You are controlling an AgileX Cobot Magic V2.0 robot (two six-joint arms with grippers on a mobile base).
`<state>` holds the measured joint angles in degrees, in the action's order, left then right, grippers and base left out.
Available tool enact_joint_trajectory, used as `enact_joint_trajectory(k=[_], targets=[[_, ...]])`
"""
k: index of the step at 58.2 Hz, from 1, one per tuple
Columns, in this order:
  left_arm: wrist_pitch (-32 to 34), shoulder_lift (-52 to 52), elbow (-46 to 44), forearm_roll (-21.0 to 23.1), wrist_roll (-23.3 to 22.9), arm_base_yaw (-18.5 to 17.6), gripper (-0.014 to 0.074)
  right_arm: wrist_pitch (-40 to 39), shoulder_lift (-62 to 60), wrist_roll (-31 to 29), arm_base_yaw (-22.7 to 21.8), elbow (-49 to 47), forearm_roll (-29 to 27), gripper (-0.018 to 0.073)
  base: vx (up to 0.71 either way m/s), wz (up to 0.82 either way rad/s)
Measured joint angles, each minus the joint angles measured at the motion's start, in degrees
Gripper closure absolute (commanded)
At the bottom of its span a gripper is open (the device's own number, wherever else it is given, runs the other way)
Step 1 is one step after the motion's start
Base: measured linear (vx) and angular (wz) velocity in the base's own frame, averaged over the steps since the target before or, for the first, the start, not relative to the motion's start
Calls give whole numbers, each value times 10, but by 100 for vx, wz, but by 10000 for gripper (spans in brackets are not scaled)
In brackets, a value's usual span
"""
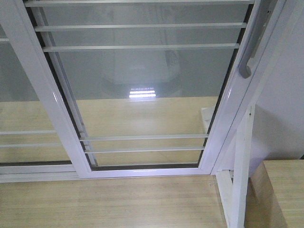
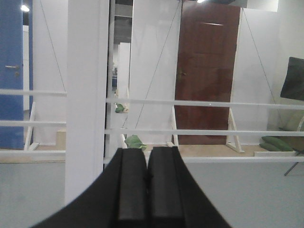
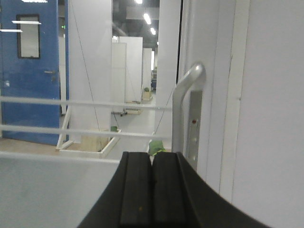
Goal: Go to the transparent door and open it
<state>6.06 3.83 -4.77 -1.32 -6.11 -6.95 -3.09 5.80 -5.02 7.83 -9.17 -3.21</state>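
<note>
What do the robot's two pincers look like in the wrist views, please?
Both look alike. The left pincer is matte black, with two flat rectangular fingers flaring into a wider black body below. The right pincer has the same black build. No cables or markings are visible on either.

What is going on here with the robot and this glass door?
A two-arm robot stands close in front of the transparent door. The grey pull handle is just ahead of the right gripper, which is shut and not touching it. The left gripper is also shut and faces the door's glass. Nothing holds the handle yet.
</note>
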Motion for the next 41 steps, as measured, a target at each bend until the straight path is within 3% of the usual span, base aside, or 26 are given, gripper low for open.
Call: enact_joint_trajectory(k=[21,31,41], targets=[[67,353,-221,0,28,0,503,-4,337,-31,0,-249,8,565,0,0],[108,475,-283,0,28,0,503,-35,434,-28,0,-288,8,565,0,0],[139,514,-296,0,28,0,498,-51,463,-27,0,-289,8,560,0,0]])
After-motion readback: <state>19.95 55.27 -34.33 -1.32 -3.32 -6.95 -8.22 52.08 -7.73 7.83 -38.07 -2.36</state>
